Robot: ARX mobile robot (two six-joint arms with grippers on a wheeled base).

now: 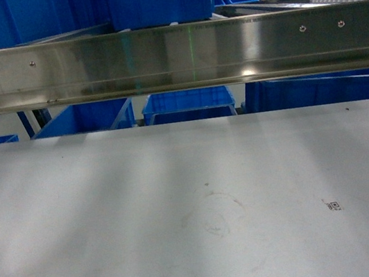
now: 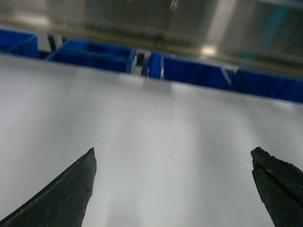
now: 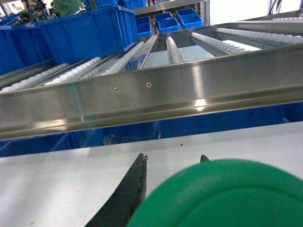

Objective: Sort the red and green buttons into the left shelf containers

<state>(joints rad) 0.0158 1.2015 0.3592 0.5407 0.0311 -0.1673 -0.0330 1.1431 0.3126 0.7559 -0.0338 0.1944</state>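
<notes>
Right wrist view: right gripper (image 3: 170, 163) has its dark fingers (image 3: 128, 194) closed around a green button (image 3: 222, 196), the round cap filling the bottom of the shot over the grey table (image 3: 57, 184). Left gripper (image 2: 173, 182) is spread wide with nothing in it. Past the steel rail (image 3: 156, 90), blue bins (image 1: 189, 102) sit under it.

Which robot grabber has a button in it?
The right gripper: a green button sits between its fingers. The left gripper is wide open, with only bare table showing between its fingers.
</notes>
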